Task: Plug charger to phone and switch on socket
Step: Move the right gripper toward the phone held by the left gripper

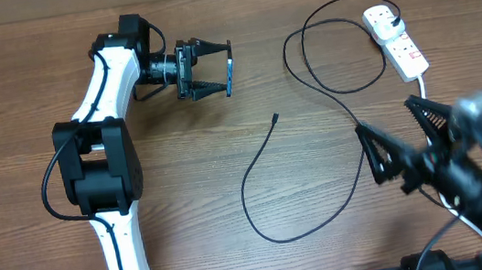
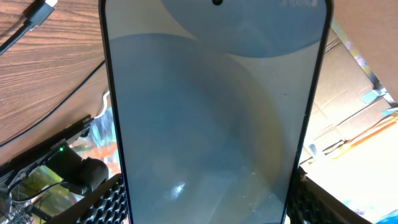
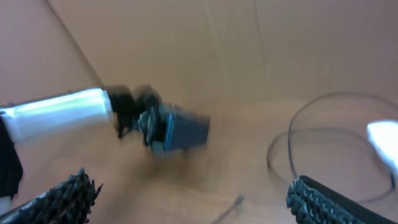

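My left gripper (image 1: 214,67) is shut on the phone (image 1: 229,72) and holds it on edge above the table at the upper middle. In the left wrist view the phone's blue-teal screen (image 2: 214,112) fills the frame between the finger pads. The charger's black cable (image 1: 307,71) loops from its white plug adapter (image 1: 382,18) in the socket (image 1: 398,43); its connector tip (image 1: 275,118) lies free on the table mid-frame. My right gripper (image 1: 398,139) is open and empty above the table at the right. The blurred right wrist view shows the tip (image 3: 236,201) between its fingers and the phone (image 3: 180,134) beyond.
The socket's thick white cord (image 1: 423,85) runs down toward the right arm. The wooden table (image 1: 20,134) spans the scene. A cardboard wall (image 3: 249,50) stands behind it.
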Available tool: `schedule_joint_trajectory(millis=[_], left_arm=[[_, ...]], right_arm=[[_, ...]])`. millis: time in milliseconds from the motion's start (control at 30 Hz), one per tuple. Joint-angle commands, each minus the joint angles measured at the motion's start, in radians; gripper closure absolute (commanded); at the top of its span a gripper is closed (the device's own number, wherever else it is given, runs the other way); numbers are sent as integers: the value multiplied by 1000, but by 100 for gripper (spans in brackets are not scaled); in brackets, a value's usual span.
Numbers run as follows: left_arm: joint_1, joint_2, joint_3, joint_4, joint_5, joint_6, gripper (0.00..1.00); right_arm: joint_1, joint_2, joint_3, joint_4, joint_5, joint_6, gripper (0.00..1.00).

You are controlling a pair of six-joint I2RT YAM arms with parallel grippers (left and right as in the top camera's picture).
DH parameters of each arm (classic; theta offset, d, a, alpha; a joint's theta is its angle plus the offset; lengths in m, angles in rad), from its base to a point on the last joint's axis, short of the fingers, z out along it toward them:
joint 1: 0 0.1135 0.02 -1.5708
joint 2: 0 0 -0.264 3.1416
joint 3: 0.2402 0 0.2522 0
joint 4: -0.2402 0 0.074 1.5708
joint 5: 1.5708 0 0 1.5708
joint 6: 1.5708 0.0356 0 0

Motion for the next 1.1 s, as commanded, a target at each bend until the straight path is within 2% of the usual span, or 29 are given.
schedule_joint_trajectory(millis=[0, 67, 167, 233, 267, 333, 433, 600, 700, 800, 1067], left_arm=[[-2, 1, 29, 1, 48, 18, 48], [-3, 1, 29, 1, 39, 16, 48], [-10, 1, 29, 0, -3, 16, 48], [-19, 1, 29, 0, -22, 17, 48], [-26, 1, 28, 0, -29, 17, 48], [-43, 1, 29, 1, -52, 16, 48], [-65, 1, 28, 1, -79, 16, 48], [-103, 2, 29, 1, -136, -13, 48], [-119, 1, 28, 1, -176, -60, 47], [-129, 2, 28, 2, -177, -97, 47], [-140, 1, 29, 1, -177, -174, 48]], right_arm=[[5, 217, 190, -135, -114, -41, 0], [5, 346, 273, -255, -286, 11, 0], [23, 455, 278, -218, -404, -11, 0], [64, 513, 285, -234, -290, -27, 1], [92, 541, 294, -253, -178, 13, 5], [159, 598, 312, -281, 27, 88, 5], [246, 668, 341, -287, 196, 162, 5], [348, 752, 370, -257, 321, 276, 5], [401, 787, 370, -222, 396, 357, 13], [451, 815, 370, -187, 528, 499, 17], [506, 883, 368, -117, 566, 558, 17]])
